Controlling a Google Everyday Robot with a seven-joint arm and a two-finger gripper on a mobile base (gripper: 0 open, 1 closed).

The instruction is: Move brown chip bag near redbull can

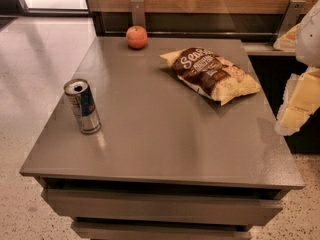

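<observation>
The brown chip bag (212, 74) lies flat on the grey table (165, 134), at the back right, with its pale yellow ends pointing back left and front right. The redbull can (83, 106) stands upright near the table's left edge, far from the bag. My gripper (296, 106) hangs at the right edge of the view, off the table's right side, to the right of the bag and a little nearer than it. It is apart from the bag and holds nothing that I can see.
An orange-red apple (136, 37) sits at the table's back edge, left of the bag. A wooden wall and a dark ledge (200, 24) run behind the table. A speckled floor (30, 84) lies to the left.
</observation>
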